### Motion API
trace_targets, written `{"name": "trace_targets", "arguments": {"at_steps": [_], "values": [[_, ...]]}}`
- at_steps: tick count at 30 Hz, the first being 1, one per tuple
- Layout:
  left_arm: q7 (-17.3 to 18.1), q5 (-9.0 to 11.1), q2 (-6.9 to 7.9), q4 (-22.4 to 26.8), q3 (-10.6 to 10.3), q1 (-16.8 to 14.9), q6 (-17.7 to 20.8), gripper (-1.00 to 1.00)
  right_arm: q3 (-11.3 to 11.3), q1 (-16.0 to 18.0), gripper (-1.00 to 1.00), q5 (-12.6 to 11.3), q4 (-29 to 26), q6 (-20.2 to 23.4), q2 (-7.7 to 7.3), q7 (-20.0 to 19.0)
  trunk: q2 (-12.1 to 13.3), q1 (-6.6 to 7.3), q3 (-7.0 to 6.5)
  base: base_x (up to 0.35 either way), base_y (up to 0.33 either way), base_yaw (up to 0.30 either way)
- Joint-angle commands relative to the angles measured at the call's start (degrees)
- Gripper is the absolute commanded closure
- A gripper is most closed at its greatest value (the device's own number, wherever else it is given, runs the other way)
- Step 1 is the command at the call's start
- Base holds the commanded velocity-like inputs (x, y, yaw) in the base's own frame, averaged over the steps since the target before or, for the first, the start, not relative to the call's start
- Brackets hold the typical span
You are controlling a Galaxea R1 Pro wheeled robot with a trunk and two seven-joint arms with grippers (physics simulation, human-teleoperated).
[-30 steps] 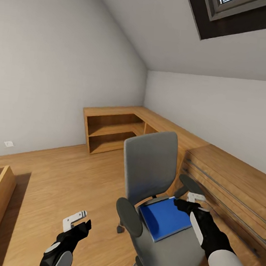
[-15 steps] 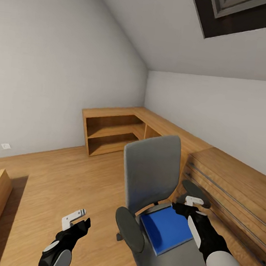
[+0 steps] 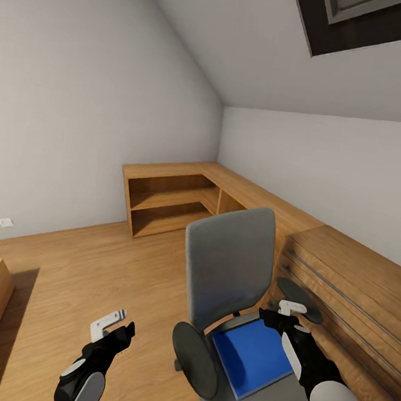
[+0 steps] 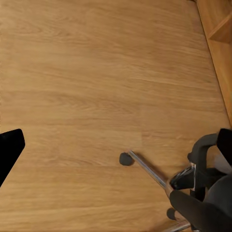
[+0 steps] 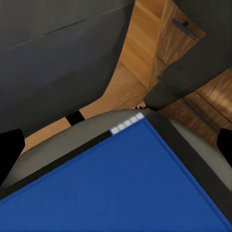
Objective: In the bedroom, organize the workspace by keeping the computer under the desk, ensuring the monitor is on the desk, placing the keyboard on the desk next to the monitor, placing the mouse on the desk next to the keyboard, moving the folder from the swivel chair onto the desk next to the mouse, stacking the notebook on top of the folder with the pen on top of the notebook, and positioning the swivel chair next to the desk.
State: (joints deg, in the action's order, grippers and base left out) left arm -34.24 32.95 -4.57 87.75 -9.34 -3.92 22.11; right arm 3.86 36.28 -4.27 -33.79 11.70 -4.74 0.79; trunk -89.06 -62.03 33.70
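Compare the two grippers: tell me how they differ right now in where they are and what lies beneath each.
The right gripper hangs over the swivel chair seat, at the far corner of the blue folder; the left gripper hangs over bare wood floor beside the chair. The right wrist view looks down on folder and seat; the left wrist view looks down on floorboards and the chair's chrome base. Both appear open and hold nothing.
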Motion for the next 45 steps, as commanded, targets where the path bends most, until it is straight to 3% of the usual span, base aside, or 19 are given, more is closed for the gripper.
{"name": "trace_targets", "arguments": {"at_steps": [1, 7, 27, 45], "values": [[-0.44, 0.44, 0.0, 0.22, 0.25, -0.04, 0.13, -1.0, 0.0, 0.02, -1.0, -0.43, -0.08, 0.27, 0.0, 0.08, -0.03, 0.0, 0.06, 0.005, 0.0, 0.0], [-0.47, 1.56, -0.07, 0.74, 2.24, -0.04, 0.14, -1.0, 0.0, 0.02, -1.0, -0.41, 0.04, 0.19, 0.0, 0.09, -0.03, 0.0, 0.06, 0.002, 0.0, 0.0], [-0.48, 2.59, -0.11, 0.91, 2.98, -0.04, 0.18, -1.0, 0.08, 0.41, -1.0, -0.46, 4.11, -0.72, -0.01, 0.35, -8.05, -4.39, 3.65, 0.0, 0.0, 0.0], [-0.48, 2.56, 0.0, 2.64, 4.49, -0.04, 0.23, -1.0, 0.8, 1.42, -1.0, -0.73, 3.92, -2.26, -0.14, 2.53, -15.27, -8.34, 6.88, 0.0, 0.0, 0.0]]}}
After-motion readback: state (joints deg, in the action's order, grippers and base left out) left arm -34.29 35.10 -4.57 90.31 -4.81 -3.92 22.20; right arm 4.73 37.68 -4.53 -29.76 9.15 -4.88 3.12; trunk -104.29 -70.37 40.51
